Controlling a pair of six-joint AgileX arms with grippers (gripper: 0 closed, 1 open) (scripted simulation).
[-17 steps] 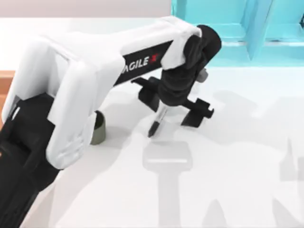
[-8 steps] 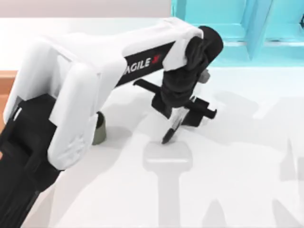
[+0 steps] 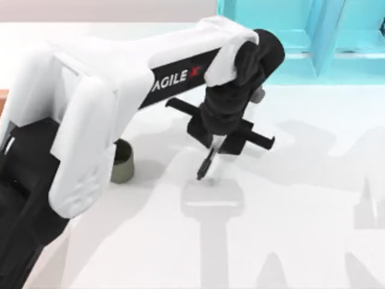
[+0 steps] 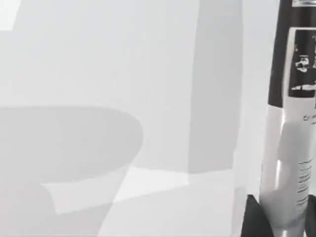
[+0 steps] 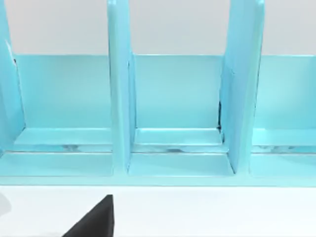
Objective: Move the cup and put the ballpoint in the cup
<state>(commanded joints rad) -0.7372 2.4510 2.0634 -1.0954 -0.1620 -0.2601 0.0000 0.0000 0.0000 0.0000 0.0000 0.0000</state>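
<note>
My left gripper (image 3: 219, 139) hangs over the middle of the table, shut on the ballpoint (image 3: 209, 160). The pen points down and slightly toward the table's left, its black tip just above the white surface. In the left wrist view the ballpoint (image 4: 291, 123) stands close up, black at one end with a pale labelled barrel. The olive-grey cup (image 3: 123, 161) stands upright on the table's left, partly hidden behind my left arm and well apart from the pen.
A turquoise shelf unit (image 3: 301, 36) with upright dividers (image 5: 118, 98) lines the far right of the table. A dark corner of something (image 5: 96, 219) shows low in the right wrist view. Grey shadows lie across the white table (image 3: 289, 205).
The left gripper kept its fingers closed on the ballpoint; the pen has stayed at about the same slant. The arm shifted slightly, uncovering more of the cup.
</note>
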